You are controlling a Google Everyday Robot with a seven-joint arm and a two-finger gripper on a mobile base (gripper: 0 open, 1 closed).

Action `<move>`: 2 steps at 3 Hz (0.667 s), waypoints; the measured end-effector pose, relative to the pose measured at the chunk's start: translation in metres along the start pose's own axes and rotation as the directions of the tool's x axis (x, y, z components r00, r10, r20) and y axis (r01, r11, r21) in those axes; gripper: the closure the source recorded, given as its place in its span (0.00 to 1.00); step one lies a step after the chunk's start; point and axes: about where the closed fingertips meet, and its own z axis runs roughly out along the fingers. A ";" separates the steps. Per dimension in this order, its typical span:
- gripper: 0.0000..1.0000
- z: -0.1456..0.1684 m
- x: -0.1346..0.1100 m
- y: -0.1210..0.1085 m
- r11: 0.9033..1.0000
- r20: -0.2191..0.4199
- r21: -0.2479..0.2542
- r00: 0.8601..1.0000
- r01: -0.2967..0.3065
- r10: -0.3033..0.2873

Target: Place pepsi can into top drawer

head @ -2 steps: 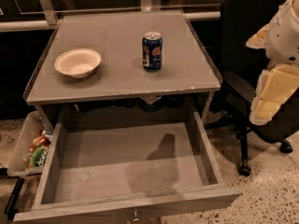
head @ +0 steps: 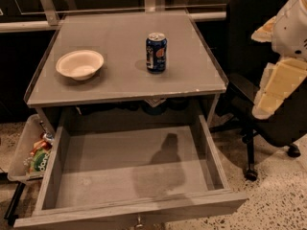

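At the right edge, well off from the table: the gripper (head: 276, 87), cream and white, up in front of the black chair (head: 249, 42). Open or closed? Open. No can in it.

Left of that, on the grey tabletop (head: 192, 75), toward its near right part: the pepsi can (head: 156, 52), standing upright, touched by nothing. Further left on the same top: 1 white bowl (head: 79, 64), well apart from the can.

Nearer, below the tabletop: the top drawer (head: 96, 162), pulled wide open, with only a dark shadow on its flat bottom. Down low by the drawer's left side: a bin (head: 21, 147) with bright snack packs.

So, by the look of it, 1 part done: drawer open and ready. Left to do, most likely: reach over to the can, grab it, lift it, bring it near and down, let go inside the drawer.
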 end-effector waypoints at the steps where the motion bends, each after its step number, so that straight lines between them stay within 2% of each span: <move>1: 0.00 0.008 -0.006 -0.042 0.997 0.102 0.050 0.993 -0.067 0.061; 2: 0.00 0.025 -0.008 -0.087 0.982 0.216 0.075 0.965 -0.171 0.152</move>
